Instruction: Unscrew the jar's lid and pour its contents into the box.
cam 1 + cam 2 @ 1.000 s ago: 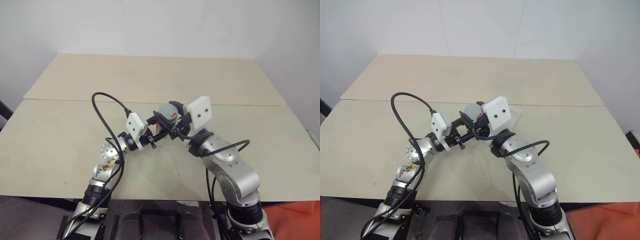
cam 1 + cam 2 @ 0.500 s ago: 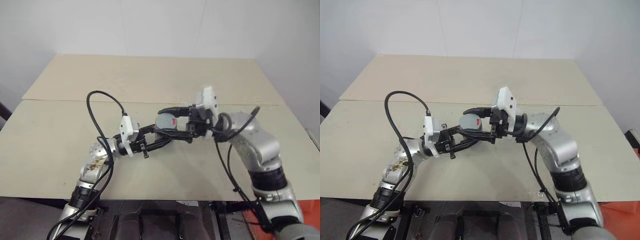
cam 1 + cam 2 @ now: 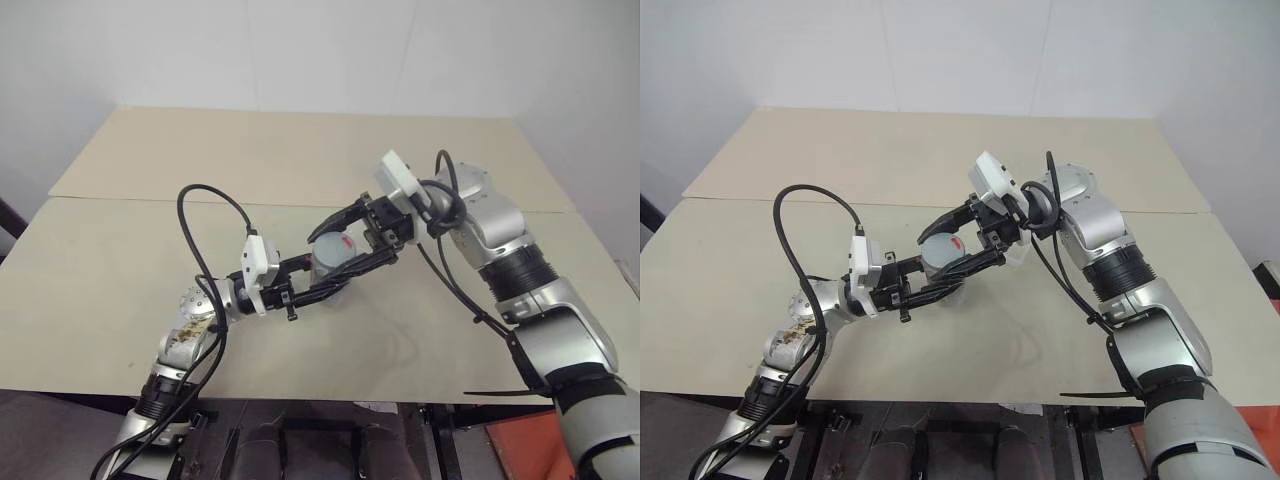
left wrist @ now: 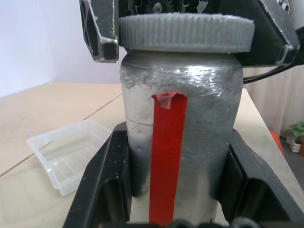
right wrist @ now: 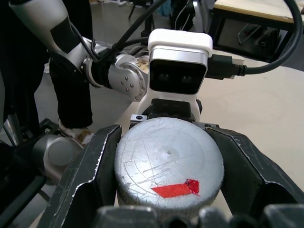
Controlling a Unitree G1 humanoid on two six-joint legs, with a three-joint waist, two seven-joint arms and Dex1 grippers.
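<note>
Now the right arm has swung from low at the right of the frame to high on the right, and the right gripper (image 3: 345, 240) comes at the lid (image 4: 185, 32) from the side. Its fingers are as far apart as a second ago; they stand on both sides of the lid, but I cannot tell if they press it. I judge this as a re-grip between two turns, so the lid is still on. The left gripper (image 4: 173, 185) stays clenched on the jar (image 3: 330, 262), which hangs above the surface (image 3: 120, 270) near the frame centre. The jar stands upright, long axis vertical, lid upward, red stripe toward the left wrist camera. The box (image 4: 71, 154) lies empty on the surface beside it.
</note>
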